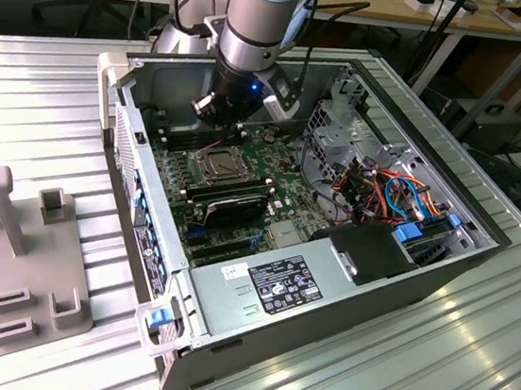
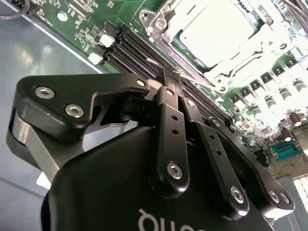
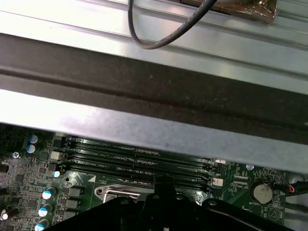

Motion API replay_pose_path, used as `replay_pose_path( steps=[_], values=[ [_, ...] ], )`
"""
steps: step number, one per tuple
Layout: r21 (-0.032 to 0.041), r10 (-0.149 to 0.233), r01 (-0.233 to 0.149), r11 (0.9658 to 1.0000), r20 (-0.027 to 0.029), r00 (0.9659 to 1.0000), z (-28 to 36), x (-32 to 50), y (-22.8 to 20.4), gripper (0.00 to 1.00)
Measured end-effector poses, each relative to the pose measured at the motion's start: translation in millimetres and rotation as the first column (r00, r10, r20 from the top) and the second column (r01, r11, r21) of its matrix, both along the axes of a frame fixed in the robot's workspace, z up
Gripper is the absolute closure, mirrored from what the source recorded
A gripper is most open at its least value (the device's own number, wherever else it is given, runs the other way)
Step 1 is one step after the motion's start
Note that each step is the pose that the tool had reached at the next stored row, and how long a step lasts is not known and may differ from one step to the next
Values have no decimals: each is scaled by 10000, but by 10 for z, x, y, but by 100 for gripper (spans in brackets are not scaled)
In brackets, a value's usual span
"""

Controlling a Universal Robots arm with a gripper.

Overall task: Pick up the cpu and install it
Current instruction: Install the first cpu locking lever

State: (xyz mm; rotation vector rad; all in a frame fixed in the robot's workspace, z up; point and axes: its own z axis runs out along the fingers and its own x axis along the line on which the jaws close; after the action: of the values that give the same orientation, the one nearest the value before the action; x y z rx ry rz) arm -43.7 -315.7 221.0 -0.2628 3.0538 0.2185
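The claw (image 2: 166,79) is clenched, its two slim black fingers (image 2: 169,120) pressed flat together with nothing between them; matte black plastic links studded with bright round screw heads run back to its rounded housing. In the second wrist view the fingertips hang just over the rows of long black memory slots (image 2: 139,50), narrow ribbed channels with white end clips set into the glossy green motherboard (image 2: 82,17).

Just beyond the fingertips in that view sits the cpu (image 2: 216,29), a flat square with a pale, dull metal top that glares under the light, lying inside the socket frame (image 2: 226,72), a stamped silvery metal surround with rounded corners and screw bosses. The claw is near it but apart from it.

In the exterior view the smooth grey cylinder of the arm (image 1: 264,15) drops into the open computer case (image 1: 323,307), a sheet-metal box with folded edges, and the cpu (image 1: 213,159) lies just below the claw (image 1: 214,121). A boxy power supply (image 1: 278,283) and a tangle of orange and blue cables (image 1: 403,198) lie well apart from the claw. The case rests on a ribbed aluminium table (image 1: 44,102).

In the first wrist view, a round coin battery (image 3: 263,193) sits on the board.
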Motion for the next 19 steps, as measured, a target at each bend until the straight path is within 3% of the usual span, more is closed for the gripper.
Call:
replay_pose_path(
  steps=[9, 19],
  values=[
    [-16, 0, 0, 10000, -1, 10000, -100, 37, -1, 89],
    [-43, 1, -1, 10000, -1, 10000, -155, 71, -2, 89]
  ],
)
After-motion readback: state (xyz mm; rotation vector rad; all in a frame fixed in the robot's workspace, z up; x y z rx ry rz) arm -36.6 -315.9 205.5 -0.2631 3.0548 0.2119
